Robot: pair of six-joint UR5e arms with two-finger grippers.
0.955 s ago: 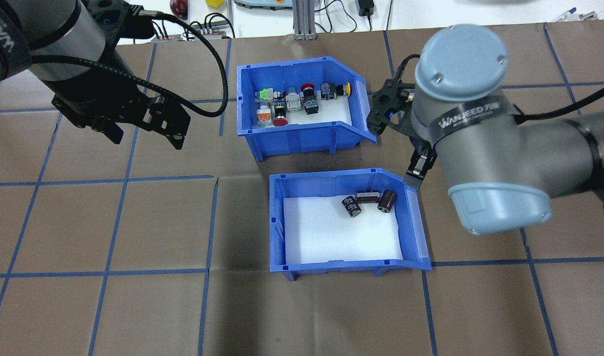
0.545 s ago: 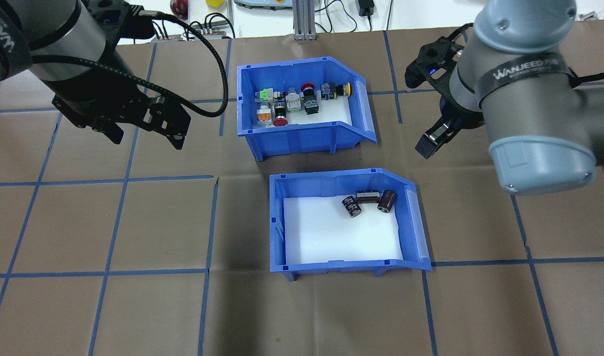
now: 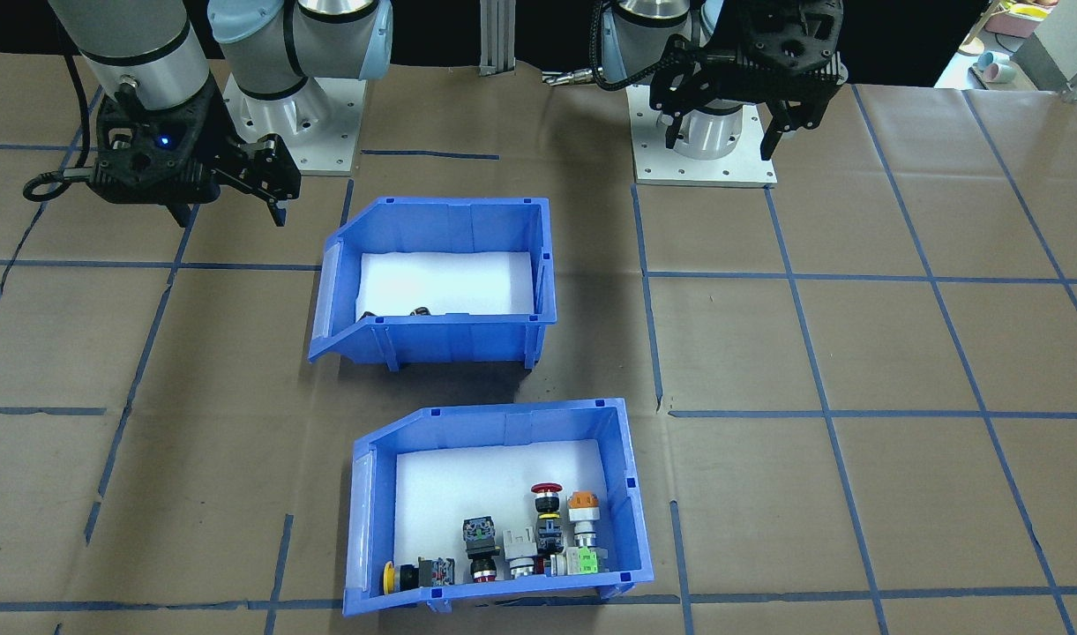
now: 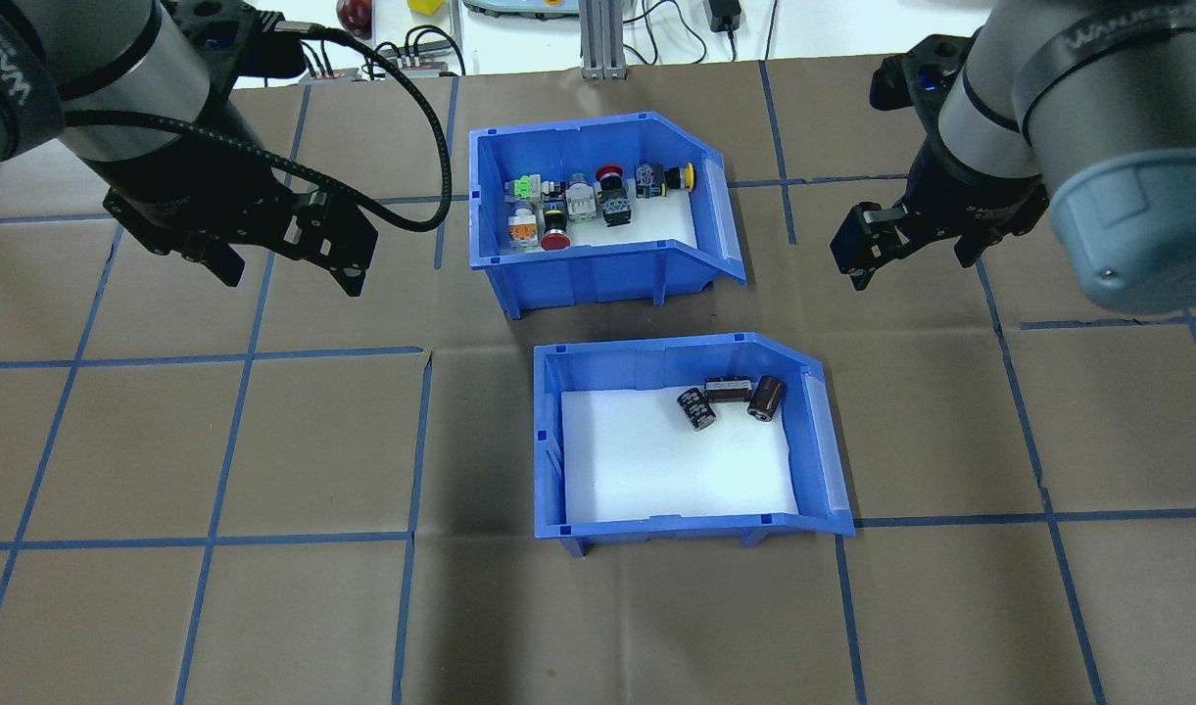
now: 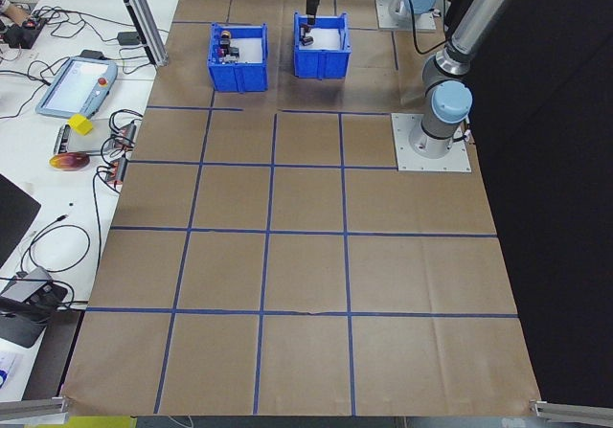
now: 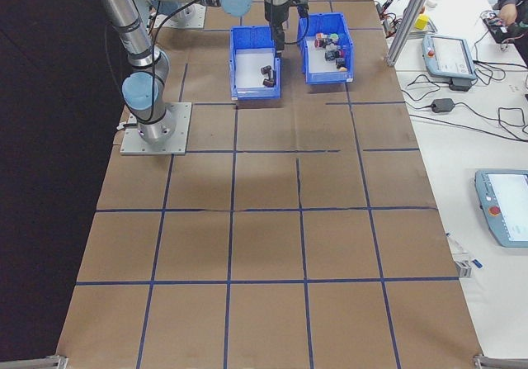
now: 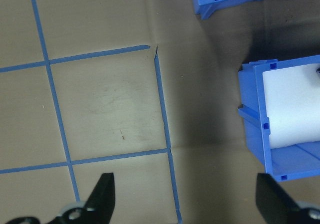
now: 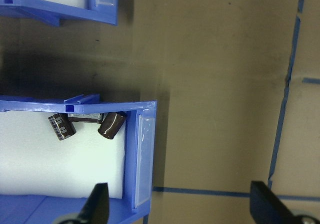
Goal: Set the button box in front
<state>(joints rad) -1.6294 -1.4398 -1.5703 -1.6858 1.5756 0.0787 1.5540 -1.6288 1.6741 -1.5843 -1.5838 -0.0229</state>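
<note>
The button box [image 4: 578, 279], a blue bin with coloured push-buttons on white foam, stands on the far side of the table, also seen in the front-facing view [image 3: 494, 423]. My left gripper [image 4: 289, 272] hangs open and empty to its left, and the left wrist view [image 7: 187, 199] shows only paper between its fingers. My right gripper [image 4: 911, 257] hovers open and empty to the box's right, clear of both bins. In the right wrist view [image 8: 182, 204] its fingers are spread wide.
A second blue bin [image 4: 656, 529] with three dark cylinders [image 4: 730, 399] sits just nearer the robot than the button box. Arm bases [image 3: 701, 141] stand at the robot's edge. Cables and a teach pendant [image 5: 75, 83] lie on the white bench beyond the table.
My right arm has swung up and to the right, away from the cylinder bin's right corner. The left arm and both bins have stayed put.
</note>
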